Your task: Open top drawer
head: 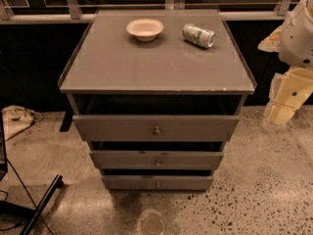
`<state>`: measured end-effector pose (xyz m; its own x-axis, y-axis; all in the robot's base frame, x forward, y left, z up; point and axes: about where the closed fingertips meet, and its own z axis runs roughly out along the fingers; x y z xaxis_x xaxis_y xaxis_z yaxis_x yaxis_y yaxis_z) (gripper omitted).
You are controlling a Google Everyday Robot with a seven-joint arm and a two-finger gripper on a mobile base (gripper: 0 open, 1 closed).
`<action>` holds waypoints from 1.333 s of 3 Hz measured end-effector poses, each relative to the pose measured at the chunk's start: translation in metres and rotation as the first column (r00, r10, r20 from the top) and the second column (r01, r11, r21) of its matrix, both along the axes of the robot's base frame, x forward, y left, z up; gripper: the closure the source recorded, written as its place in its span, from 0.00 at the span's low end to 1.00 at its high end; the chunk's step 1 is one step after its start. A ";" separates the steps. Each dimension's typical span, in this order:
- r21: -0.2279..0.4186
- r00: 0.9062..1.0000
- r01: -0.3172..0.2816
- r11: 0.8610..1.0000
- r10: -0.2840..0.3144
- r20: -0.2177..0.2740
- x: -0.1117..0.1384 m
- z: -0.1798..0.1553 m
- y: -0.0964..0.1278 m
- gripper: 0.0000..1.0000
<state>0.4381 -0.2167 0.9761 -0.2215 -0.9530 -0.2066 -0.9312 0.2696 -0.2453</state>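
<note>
A grey cabinet (pixel 156 62) stands in the middle of the camera view with three drawers in its front. The top drawer (pixel 122 128) is the widest and tallest, with a flat grey front and a small round metal knob (pixel 157 130) at its centre. A dark gap shows between its upper edge and the cabinet's top. Two narrower drawers (pixel 127 159) (pixel 127 182) with like knobs lie below it. My gripper (pixel 287 99), cream-coloured, hangs at the right edge of the view, off the cabinet's right side and far from the knob. It holds nothing that I can see.
On the cabinet's top stand a white bowl (pixel 145 29) and a green-and-white can (pixel 198 35) lying on its side. A cloth bag (pixel 17 119) lies on the speckled floor at the left. Black stand legs (pixel 41 202) cross the bottom left. A railing (pixel 44 17) runs behind.
</note>
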 end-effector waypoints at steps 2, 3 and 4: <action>0.012 0.996 0.072 0.997 -0.073 0.041 -0.005 -0.002 -0.006 0.00; 0.106 0.967 0.239 0.965 -0.247 0.061 -0.025 -0.025 -0.008 0.00; 0.197 0.904 0.415 0.888 -0.428 0.027 -0.038 -0.073 0.002 0.00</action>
<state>0.4001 -0.2144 0.9033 -0.5731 -0.7176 -0.3958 -0.7032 0.6786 -0.2122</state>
